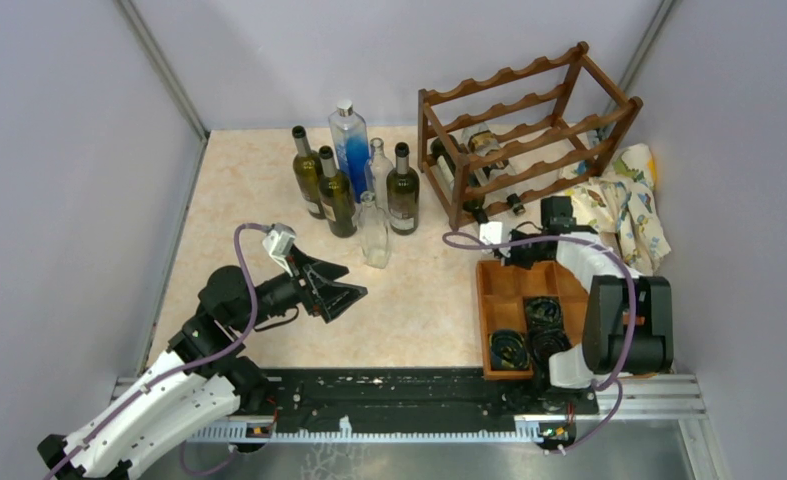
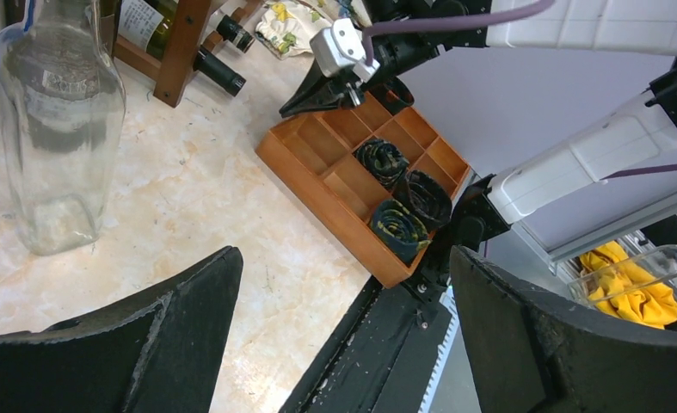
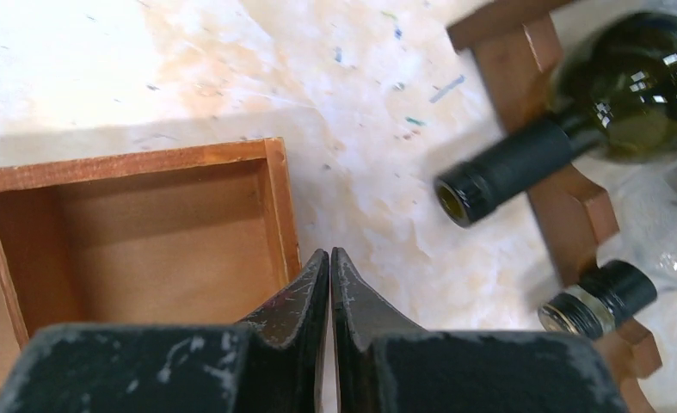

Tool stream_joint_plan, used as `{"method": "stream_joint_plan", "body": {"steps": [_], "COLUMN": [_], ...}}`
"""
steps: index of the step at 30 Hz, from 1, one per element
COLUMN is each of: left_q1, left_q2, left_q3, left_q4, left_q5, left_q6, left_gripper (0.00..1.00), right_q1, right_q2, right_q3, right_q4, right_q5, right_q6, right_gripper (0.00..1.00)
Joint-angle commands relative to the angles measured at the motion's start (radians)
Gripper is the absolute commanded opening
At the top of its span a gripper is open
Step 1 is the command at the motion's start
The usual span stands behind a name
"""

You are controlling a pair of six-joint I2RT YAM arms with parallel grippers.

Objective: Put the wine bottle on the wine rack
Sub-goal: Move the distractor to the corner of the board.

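Note:
The dark wooden wine rack (image 1: 529, 130) stands at the back right, with one dark and one clear bottle lying in its lower tiers. Several wine bottles (image 1: 402, 190) stand upright at the back centre, and a clear glass bottle (image 1: 373, 232) (image 2: 55, 120) stands in front of them. My left gripper (image 1: 352, 293) (image 2: 343, 258) hovers open and empty just in front of and to the left of the clear bottle. My right gripper (image 1: 489, 255) (image 3: 329, 254) is shut on nothing, low over the far left corner of the wooden tray (image 3: 274, 198), in front of the rack.
A flat wooden compartment tray (image 1: 514, 285) holds dark rolled items at the near right. A patterned cloth (image 1: 624, 200) lies right of the rack. Grey walls close in the left, back and right sides. A black rail (image 1: 409, 400) runs along the near edge.

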Motion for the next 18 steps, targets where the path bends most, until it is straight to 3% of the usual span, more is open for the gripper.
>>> {"method": "stream_joint_plan", "body": {"steps": [1,5,9,13,18], "left_q1": [-0.001,-0.001,0.000,0.000,0.000], "left_q2": [0.011,0.040,0.080,0.173,0.346], "left_q3": [0.018,0.053,0.127,0.286,0.516], "left_q4": [0.031,0.031,-0.003,-0.110,-0.297], "left_q5": [0.011,0.015,-0.013,-0.095,-0.308], "left_q6": [0.018,0.038,0.089,0.201,0.331], "left_gripper": [0.96,0.96,0.95,0.96,0.95], "right_q1": [0.047,0.066,0.018,0.010,0.003], "right_q2": [-0.056,-0.114,-0.186,-0.262,-0.407], "right_q3": [-0.064,-0.008,0.186,0.275,0.153], "right_q4": [-0.172,-0.047,-0.184,-0.326,-0.241], "right_q5": [-0.031,0.029,-0.021,-0.103,-0.184], "right_q6": [0.015,0.307,0.461,0.570,0.771], "right_gripper": [0.06,0.09,0.22,0.52,0.87]}}
